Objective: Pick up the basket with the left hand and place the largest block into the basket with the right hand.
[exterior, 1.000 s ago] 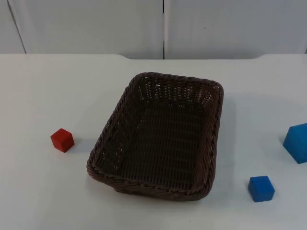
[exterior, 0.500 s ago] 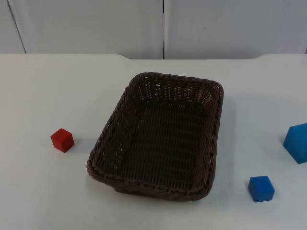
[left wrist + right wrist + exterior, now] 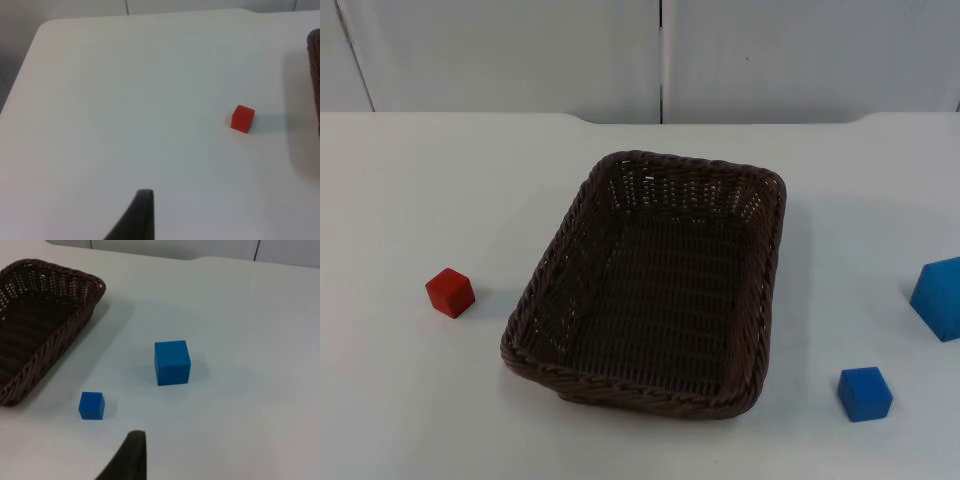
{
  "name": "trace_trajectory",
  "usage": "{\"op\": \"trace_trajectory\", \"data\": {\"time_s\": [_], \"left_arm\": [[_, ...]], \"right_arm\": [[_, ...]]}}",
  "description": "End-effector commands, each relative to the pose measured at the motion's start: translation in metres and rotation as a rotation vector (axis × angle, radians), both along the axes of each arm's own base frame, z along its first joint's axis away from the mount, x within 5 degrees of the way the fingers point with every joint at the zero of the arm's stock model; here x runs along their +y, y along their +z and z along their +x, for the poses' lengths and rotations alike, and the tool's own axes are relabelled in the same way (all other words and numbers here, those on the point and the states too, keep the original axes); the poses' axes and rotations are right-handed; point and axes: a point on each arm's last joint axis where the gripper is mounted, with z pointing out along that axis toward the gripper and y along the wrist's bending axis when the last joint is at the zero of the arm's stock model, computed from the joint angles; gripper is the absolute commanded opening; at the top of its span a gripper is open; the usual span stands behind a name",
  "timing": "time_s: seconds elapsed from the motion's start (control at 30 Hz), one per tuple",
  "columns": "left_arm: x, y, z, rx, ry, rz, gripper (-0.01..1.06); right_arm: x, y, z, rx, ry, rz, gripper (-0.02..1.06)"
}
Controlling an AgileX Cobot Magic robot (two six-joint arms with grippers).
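Observation:
A dark brown wicker basket (image 3: 632, 390) rests empty on the middle of the white table. The largest block, a blue cube (image 3: 940, 298), sits to the right of the basket, and the right wrist view has it (image 3: 172, 362) straight ahead. My right gripper (image 3: 131, 454) hovers over bare table short of that cube, well apart from it. My left gripper (image 3: 142, 212) hangs over the table's left side, far from the basket's rim (image 3: 315, 75).
A small blue cube (image 3: 865, 393) lies near the basket's front right corner, also seen from the right wrist (image 3: 91, 405). A small red cube (image 3: 450, 292) sits left of the basket, ahead of the left gripper (image 3: 242, 118). The grey partition wall (image 3: 660, 55) closes the far side.

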Motion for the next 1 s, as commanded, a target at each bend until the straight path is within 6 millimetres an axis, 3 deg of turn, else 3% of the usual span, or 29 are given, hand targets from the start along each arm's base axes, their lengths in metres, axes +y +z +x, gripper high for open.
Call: {"op": "trace_trajectory", "data": {"time_s": [0.0,0.67,0.97], "left_arm": [[0.0,-0.001,0.0,-0.001,0.006,-0.003,1.05],[-0.002,-0.001,0.0,-0.002,-0.009,-0.027,1.05],[-0.004,0.021,0.005,-0.016,-0.023,-0.049,1.05]], "right_arm": [[0.0,0.0,0.0,-0.01,-0.008,0.005,1.05],[0.0,0.0,0.0,-0.01,-0.008,0.005,1.05],[0.0,0.0,0.0,-0.009,-0.009,0.012,1.05]]}}
